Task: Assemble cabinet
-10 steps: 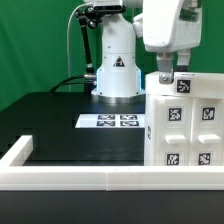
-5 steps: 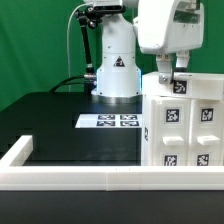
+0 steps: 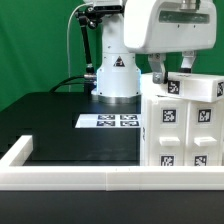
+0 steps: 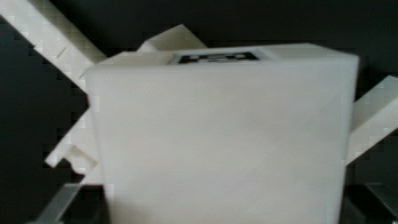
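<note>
The cabinet point(image 3: 183, 125) stands at the right of the exterior view, a tall white box that fills the frame from mid height down to the border rail, its face carrying raised panels with black-and-white square tags. Directly above it hangs the tool point(image 3: 172, 68), its two grey fingers point(image 3: 157, 70) spread apart and reaching down to the cabinet's top edge on either side of a tagged block point(image 3: 171, 86) sitting there. The fingers are closed on that block. The arm's bulky white wrist housing fills the upper right of the frame and hides whatever lies behind it.

In the wrist view the tagged block between the fingers takes up most of the picture as a large pale shape with one tag point(image 4: 221, 58) near its upper edge; thin white slats show behind it against a dark ground, and the image is blurred.

Left of the cabinet, near the middle of the exterior view, the marker board point(image 3: 112, 121) lies flat on the black tabletop point(image 3: 60, 125), just in front of the robot base point(image 3: 116, 70). A low white border rail point(image 3: 70, 178) runs across the lower frame and turns back at the lower left. A green curtain point(image 3: 35, 45) closes off the background.
</note>
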`<state>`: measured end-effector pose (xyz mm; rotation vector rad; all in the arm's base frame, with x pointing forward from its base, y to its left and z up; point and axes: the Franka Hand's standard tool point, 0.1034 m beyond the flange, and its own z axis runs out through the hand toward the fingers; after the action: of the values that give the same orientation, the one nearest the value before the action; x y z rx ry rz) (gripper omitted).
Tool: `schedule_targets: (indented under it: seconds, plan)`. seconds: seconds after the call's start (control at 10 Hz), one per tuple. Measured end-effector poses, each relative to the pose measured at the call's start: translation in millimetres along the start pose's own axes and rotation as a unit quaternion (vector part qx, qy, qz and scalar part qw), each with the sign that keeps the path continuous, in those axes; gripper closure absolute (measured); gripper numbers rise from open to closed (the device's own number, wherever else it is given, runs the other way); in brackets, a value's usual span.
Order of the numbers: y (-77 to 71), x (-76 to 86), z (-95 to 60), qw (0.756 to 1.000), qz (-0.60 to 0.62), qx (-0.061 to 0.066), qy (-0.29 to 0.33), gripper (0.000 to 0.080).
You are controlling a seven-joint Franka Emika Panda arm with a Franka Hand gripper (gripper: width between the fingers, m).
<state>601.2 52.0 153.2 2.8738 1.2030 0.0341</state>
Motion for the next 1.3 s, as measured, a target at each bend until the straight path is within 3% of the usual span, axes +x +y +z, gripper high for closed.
schedule_targets:
  seconds: [0.2, 0.5, 1.3]
  plan:
    - [-1.7, 0.1, -0.2, 0.988, 0.155, -0.005, 0.012, 0.0236]
    - [-9.1, 5.0, -0.4, 0.941, 0.338, -0.011, 0.029, 0.0236]
    - [-13.6, 9.8, -1.0, 0.831, 0.555, -0.002, 0.032, 0.0236]
